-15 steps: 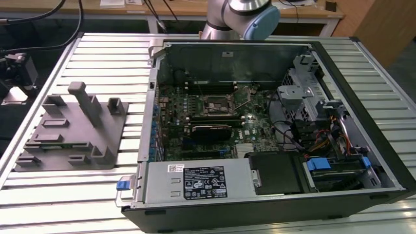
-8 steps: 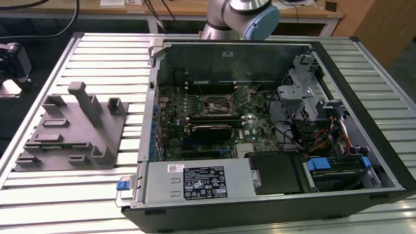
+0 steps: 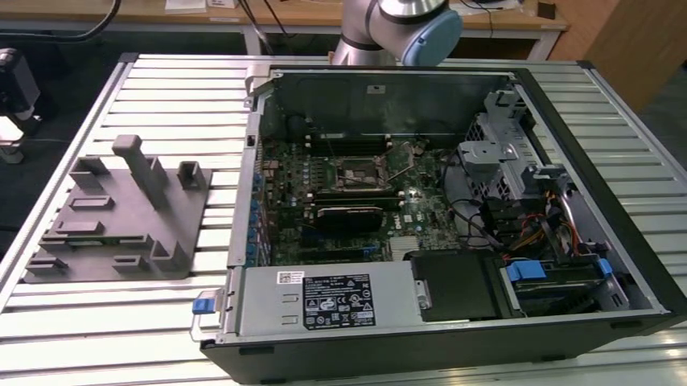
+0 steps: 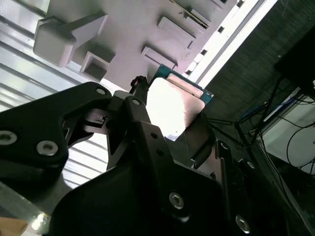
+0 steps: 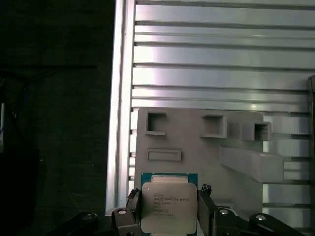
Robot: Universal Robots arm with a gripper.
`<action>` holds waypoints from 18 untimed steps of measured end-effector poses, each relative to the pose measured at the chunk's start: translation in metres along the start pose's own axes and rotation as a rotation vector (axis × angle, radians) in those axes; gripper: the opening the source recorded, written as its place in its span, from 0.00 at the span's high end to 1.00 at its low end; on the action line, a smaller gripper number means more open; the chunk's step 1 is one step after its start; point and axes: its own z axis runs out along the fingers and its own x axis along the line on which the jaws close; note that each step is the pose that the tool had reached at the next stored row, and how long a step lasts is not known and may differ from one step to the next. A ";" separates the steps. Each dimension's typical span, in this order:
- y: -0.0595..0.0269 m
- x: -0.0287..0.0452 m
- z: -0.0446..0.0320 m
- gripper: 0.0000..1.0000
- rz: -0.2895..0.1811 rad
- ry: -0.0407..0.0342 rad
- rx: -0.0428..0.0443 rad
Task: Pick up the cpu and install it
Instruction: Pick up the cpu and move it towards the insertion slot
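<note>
The cpu (image 5: 169,205) is a flat square chip with a pale silver top and a thin green rim. It sits between the black fingers of my gripper (image 5: 169,196), one finger on each side edge, and the gripper is shut on it. In the second wrist view the cpu (image 4: 175,104) shows bright and tilted between the same fingers of the gripper (image 4: 170,117). It hangs above the near end of the grey plastic block (image 5: 197,142). In the exterior view the open computer case (image 3: 601,265) lies on the table with its bare processor socket (image 3: 359,173) on the motherboard.
The grey block with upright posts (image 3: 118,217) lies on the exterior view's left of the case, on a slatted metal table (image 3: 183,96). The arm's base (image 3: 397,32) stands behind the case. A black finned module (image 3: 349,215) sits below the socket. Dark floor borders the table edge (image 5: 120,98).
</note>
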 end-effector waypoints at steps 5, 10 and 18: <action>0.0012 0.0000 -0.0138 0.45 0.000 -0.0030 0.0000; 0.0022 -0.0001 -0.0269 0.45 0.000 -0.0055 0.0001; 0.0037 -0.0002 -0.0453 0.45 -0.001 -0.0091 0.0001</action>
